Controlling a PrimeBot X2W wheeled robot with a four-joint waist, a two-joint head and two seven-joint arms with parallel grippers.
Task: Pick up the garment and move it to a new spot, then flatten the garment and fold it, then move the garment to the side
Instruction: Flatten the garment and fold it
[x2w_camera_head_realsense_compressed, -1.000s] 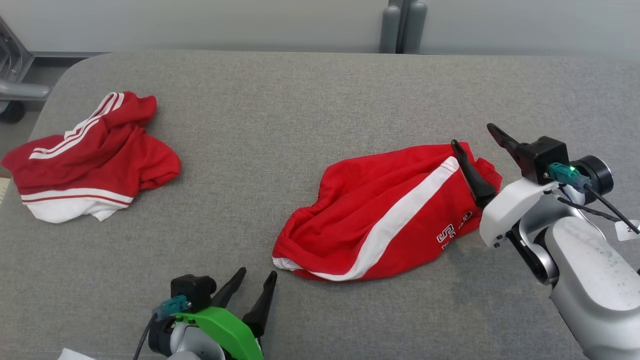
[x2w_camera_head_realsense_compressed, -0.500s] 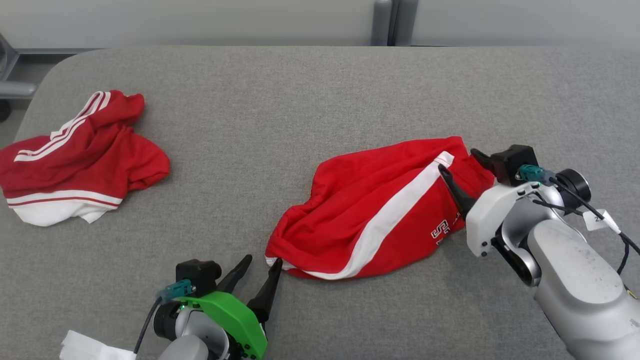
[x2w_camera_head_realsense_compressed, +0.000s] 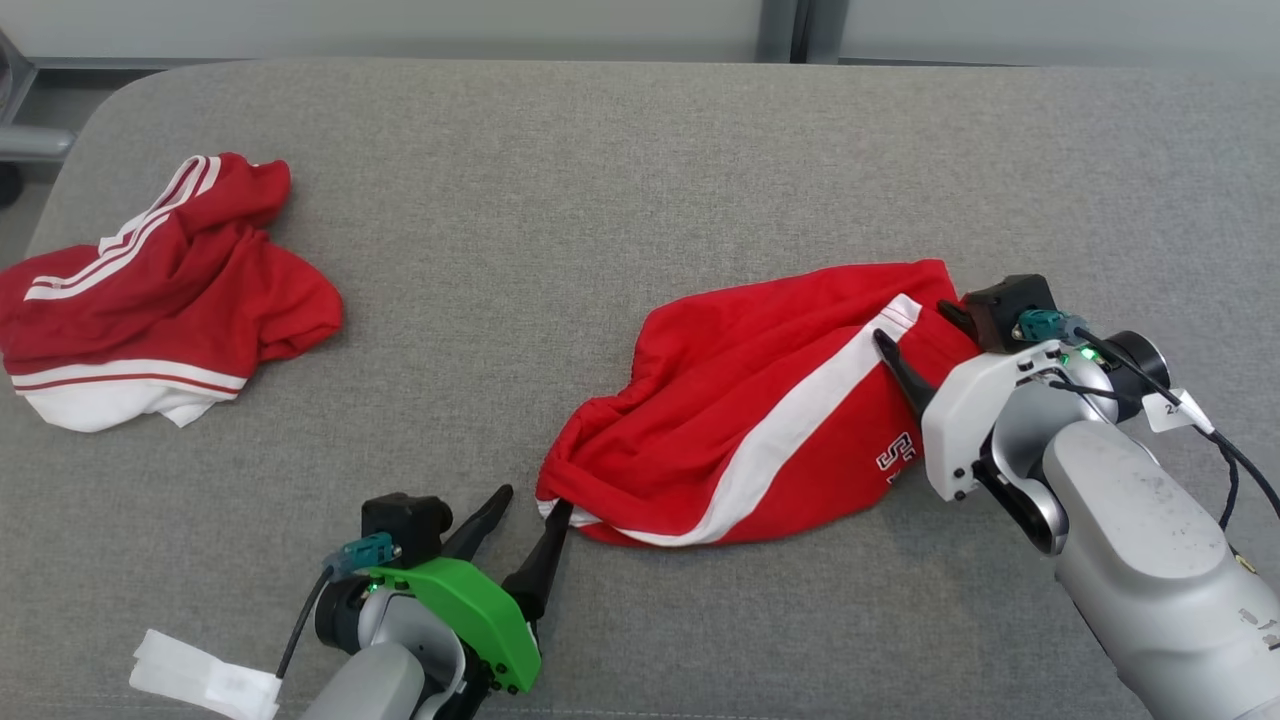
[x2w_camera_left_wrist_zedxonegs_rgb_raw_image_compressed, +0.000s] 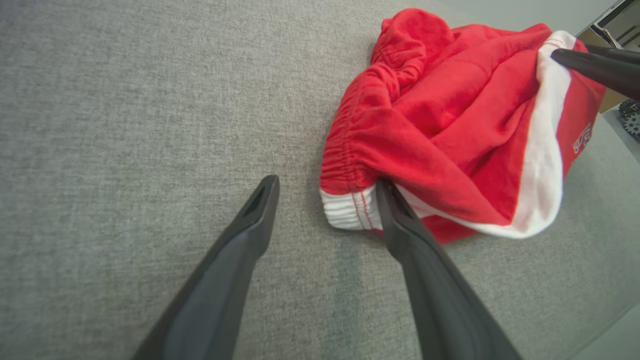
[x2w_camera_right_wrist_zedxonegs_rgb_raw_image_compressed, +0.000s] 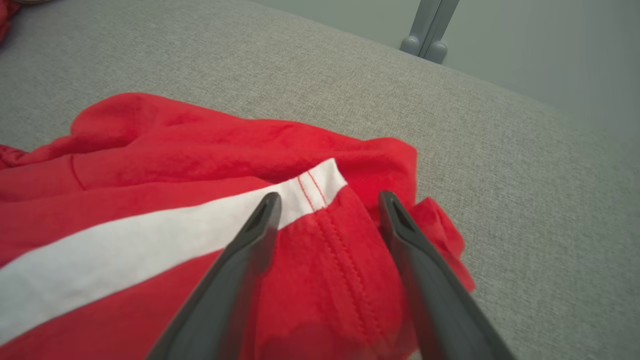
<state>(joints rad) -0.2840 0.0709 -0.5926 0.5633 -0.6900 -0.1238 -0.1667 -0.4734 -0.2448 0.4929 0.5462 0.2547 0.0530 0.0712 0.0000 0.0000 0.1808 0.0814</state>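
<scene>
Garment (x2w_camera_head_realsense_compressed: 760, 430) lies crumpled right of centre on the tabletop (x2w_camera_head_realsense_compressed: 600, 200). Left end effector (x2w_camera_head_realsense_compressed: 535, 500) has advanced to its near-left hem; right end effector (x2w_camera_head_realsense_compressed: 912, 322) has dropped astride the far-right corner. Both stand apart, nothing gripped. Two-corner lift likely next.

Left gripper (x2w_camera_head_realsense_compressed: 535, 500) sits lower centre-left in head view, green wrist cover (x2w_camera_head_realsense_compressed: 465, 610) behind it, fingers spread wide, pointing up-right. Right gripper (x2w_camera_head_realsense_compressed: 912, 320) at mid-right, fingers apart, pointing up-left. Pale forearm (x2w_camera_head_realsense_compressed: 1150, 540) runs to lower-right corner.
</scene>
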